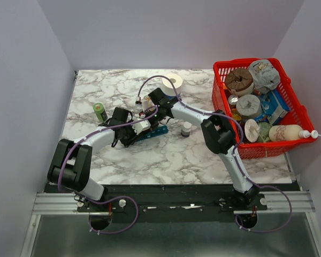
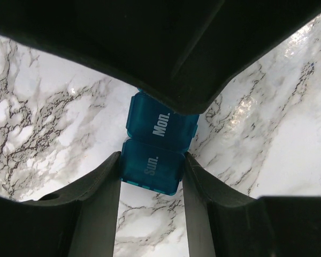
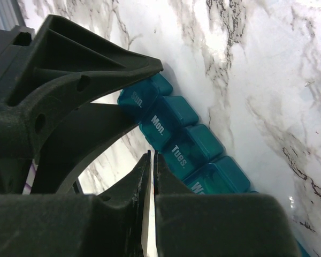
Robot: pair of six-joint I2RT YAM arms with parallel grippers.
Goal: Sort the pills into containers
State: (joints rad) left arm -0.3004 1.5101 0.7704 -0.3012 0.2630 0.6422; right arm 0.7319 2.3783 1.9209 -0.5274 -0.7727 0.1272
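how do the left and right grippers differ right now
Opening: the left gripper has its fingers apart, the right gripper has them almost touching.
Hold: the left gripper clamps the teal pill organizer at its Sun. compartment; the right gripper shows nothing between its fingers.
Place: the left gripper is at the strip's end, the right gripper near the Tues. compartment.
Both are black and two-fingered.

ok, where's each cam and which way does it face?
Top external: above and behind, looking down on the marble table; both arms and bases show.
Left wrist: looks down past the left gripper, whose fingers grip the pill organizer at its Sun. end.
Right wrist: looks along the shut right gripper at the organizer's Sun. to Tues. lids.
Shared: both wrist views show the organizer's Sun. and Mon. lids.
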